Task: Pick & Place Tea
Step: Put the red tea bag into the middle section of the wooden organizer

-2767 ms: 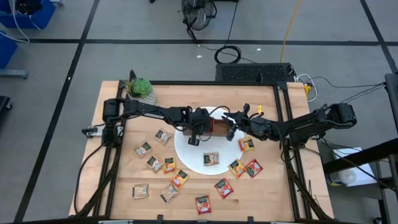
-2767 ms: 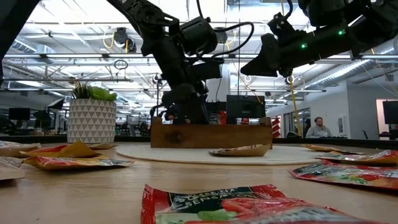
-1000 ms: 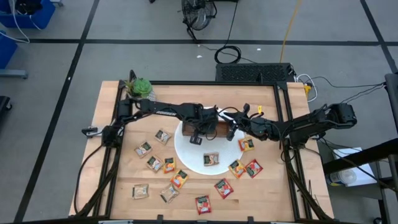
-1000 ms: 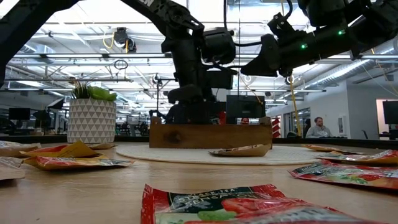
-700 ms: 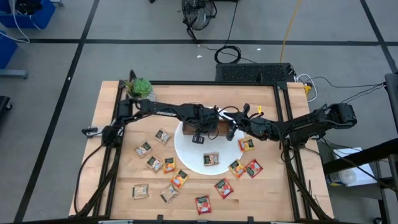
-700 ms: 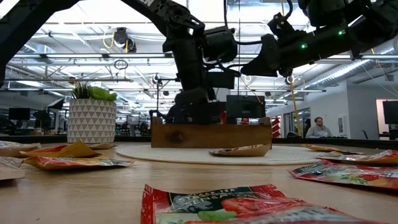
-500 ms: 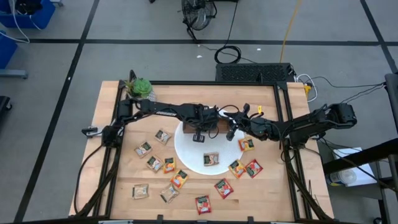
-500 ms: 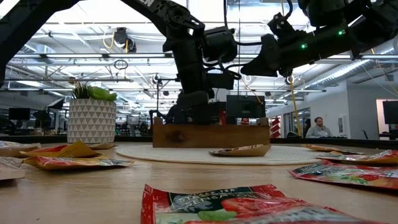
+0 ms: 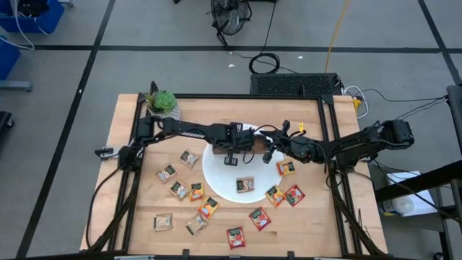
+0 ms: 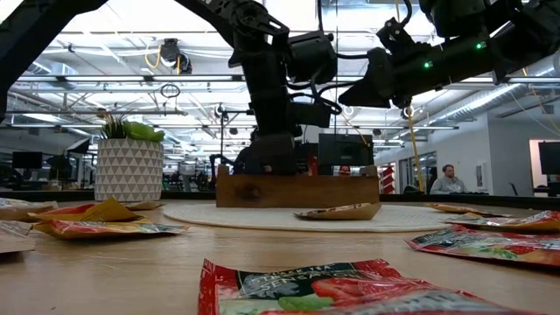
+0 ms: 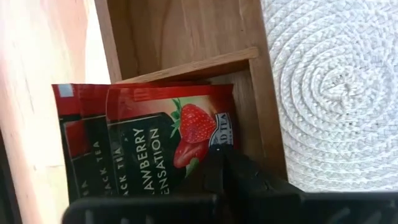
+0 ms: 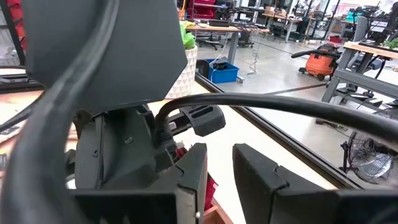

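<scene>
1. The left gripper (image 9: 232, 148) hangs over the wooden tray (image 9: 249, 150) on the white plate (image 9: 220, 180). Its fingers (image 11: 225, 171) are closed to a narrow tip that reaches down into a tray compartment and touches the front red tea packet (image 11: 168, 140); whether the packet is pinched cannot be told.
2. The right gripper (image 9: 268, 153) hovers just beside the tray's right end, its fingers (image 12: 261, 180) a little apart with nothing between them.
3. Only the left wrist view looks into the tray: two or three red strawberry packets stand together in one compartment, and the next compartment past the divider shows bare wood.
4. The high view shows the spread of loose packets: one (image 9: 245, 184) lies on the plate, an orange one (image 9: 286, 167) sits near the right gripper, and others (image 9: 208, 208) are scattered over the table (image 9: 144, 238).
5. The low view shows the tray's side wall and a potted plant (image 10: 128, 166) at the table's far corner.
</scene>
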